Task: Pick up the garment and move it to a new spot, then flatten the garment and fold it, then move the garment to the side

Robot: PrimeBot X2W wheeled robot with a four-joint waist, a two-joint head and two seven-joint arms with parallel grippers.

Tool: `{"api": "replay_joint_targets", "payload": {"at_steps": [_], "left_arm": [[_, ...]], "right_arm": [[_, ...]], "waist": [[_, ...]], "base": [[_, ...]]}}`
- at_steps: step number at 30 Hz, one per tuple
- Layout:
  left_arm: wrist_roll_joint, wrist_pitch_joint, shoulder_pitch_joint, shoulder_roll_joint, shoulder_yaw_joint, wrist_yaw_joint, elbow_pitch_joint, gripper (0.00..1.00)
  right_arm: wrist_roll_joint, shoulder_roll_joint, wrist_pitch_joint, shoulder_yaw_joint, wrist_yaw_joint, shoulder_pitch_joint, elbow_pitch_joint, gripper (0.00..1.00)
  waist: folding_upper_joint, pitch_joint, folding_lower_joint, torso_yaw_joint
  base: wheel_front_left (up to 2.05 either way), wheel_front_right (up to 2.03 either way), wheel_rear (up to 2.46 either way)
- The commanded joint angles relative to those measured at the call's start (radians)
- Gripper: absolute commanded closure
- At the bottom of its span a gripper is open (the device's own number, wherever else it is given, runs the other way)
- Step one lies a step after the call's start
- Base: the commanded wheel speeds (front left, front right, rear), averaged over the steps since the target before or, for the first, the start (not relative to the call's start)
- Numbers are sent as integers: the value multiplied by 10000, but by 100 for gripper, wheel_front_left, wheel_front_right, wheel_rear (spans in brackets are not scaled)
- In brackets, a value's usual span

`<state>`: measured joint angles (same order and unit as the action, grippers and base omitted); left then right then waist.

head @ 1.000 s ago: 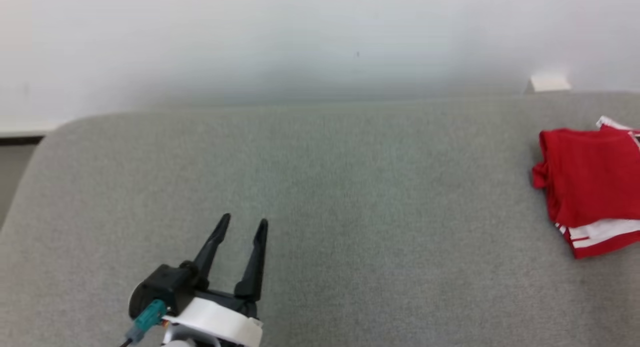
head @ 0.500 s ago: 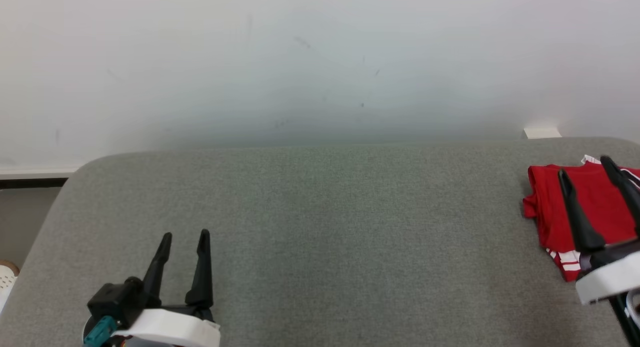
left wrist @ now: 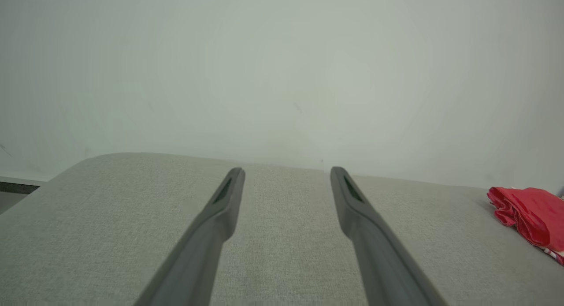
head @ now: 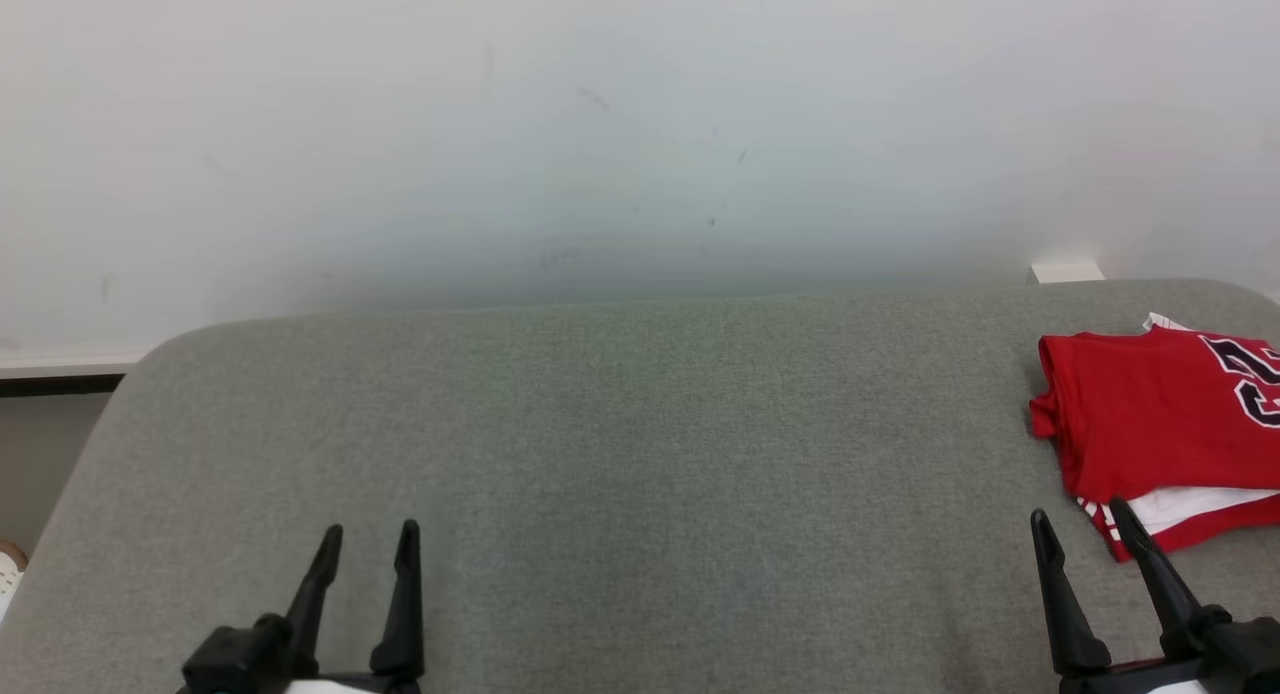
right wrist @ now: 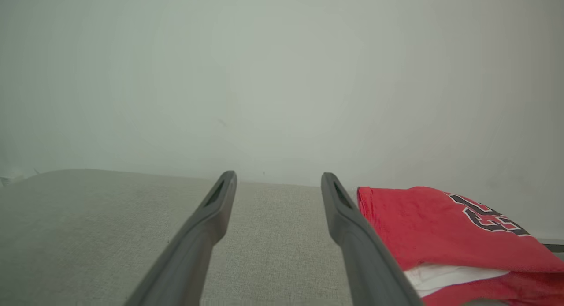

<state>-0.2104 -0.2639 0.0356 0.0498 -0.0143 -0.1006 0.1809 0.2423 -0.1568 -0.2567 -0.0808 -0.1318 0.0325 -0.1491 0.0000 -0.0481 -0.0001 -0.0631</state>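
Head view: a grey padded surface [head: 640, 454] stands against a pale wall [head: 640, 124]. A folded red garment [head: 1150, 424] lies flat at the surface's far right, cut off by the frame edge. The left gripper [head: 370, 527] is at the lower left and the right gripper [head: 1080, 511] at the lower right. Both have their two dark fingers spread apart with nothing between them. A small white object [head: 1066, 272] sits behind the surface, near the garment.

The left wrist view looks along the bare grey fabric. From there the garment is a low red bundle at the far right, well apart from that gripper, with no print in sight. The right wrist view brings the garment close, just beside the right finger. It shows a white layer sandwiched between red ones at the near edge.

The garment's folded edge faces the middle of the surface. Its visible length runs left to right (the full extent is out of frame, so the long axis is uncertain). Red-and-white striped trim peeks out at the near left corner.

Black numerals [head: 1255, 374] outlined in white are printed on top. They are partly cropped and cannot be read with certainty.
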Motion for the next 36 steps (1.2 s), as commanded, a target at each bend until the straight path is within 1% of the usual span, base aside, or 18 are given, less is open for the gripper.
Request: {"api": "replay_joint_targets", "payload": {"at_steps": [1, 4, 12, 21, 22, 26, 36], "left_arm": [[86, 5, -214, 31, -28, -4, -86, 0], [119, 5, -365, 31, -119, -28, -58, 0], [214, 5, -319, 29, -201, -3, 103, 0], [174, 5, -138, 29, -291, -7, 223, 0], [142, 1, -197, -8, -291, -3, 208, 100], [43, 55, -367, -53, -277, -2, 571, 100], [-1877, 587, -182, -43, -39, -44, 601, 100]], "right_arm": [[63, 34, -67, 81, 25, -158, -130, 0], [160, 168, -74, 66, 25, -150, -271, 0], [246, 173, -83, -113, 25, 128, -330, 0], [276, 233, -83, -132, 25, 94, -403, 0], [238, 258, -48, -138, 0, 62, -402, 100], [331, 358, 3, -169, 0, -160, -697, 100], [2175, 439, 492, 105, 2, -22, -725, 100]], "waist": [[0, -10, 1, -20], [0, -38, 1, -39], [0, -93, 1, 6], [0, -66, 1, 133], [0, -65, 1, 133], [0, -62, 1, 136], [0, -16, 1, 176]], "base": [[0, 0, 0], [0, 0, 0], [0, 0, 0], [0, 0, 0], [0, 0, 0], [0, 0, 0], [0, 0, 0]]}}
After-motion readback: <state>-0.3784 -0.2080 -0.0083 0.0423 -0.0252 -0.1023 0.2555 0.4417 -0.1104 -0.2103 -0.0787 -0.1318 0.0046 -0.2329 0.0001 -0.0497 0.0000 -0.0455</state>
